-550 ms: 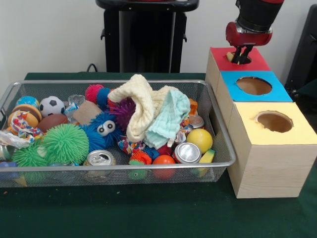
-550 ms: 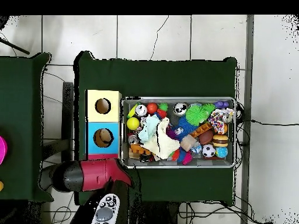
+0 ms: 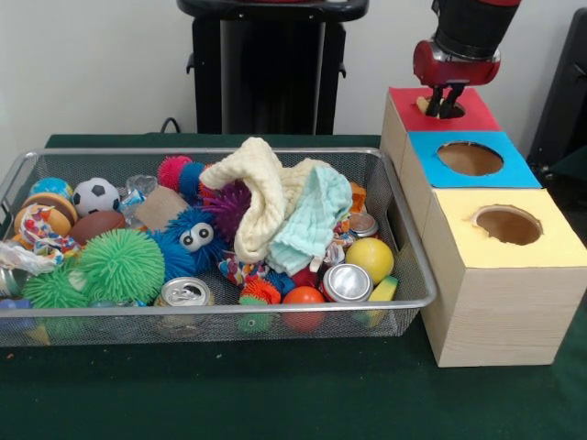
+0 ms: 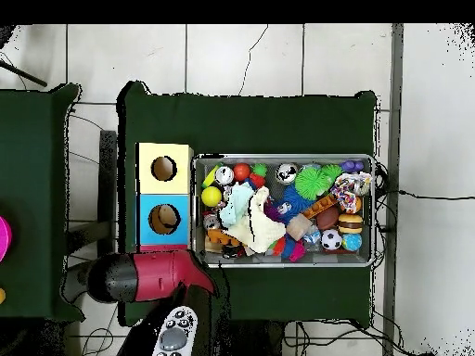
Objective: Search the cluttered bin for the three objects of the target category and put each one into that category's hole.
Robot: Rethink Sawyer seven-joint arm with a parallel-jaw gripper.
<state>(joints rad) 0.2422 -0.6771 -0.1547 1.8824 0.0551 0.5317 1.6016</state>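
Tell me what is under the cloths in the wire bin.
The cream cloth and mint cloth drape over a purple spiky ball, and a can peeks out beside them. Whatever lies beneath their middle in the bin is covered.

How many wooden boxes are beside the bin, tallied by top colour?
Red-topped wooden box: 1
Blue-topped wooden box: 1
Yellow-topped wooden box: 1
Total: 3 boxes, in a row beside the silver wire-mesh bin.

front view faces the robot closely, overhead looks straight down; both share the bin [image 3: 404,302] [image 4: 283,157]
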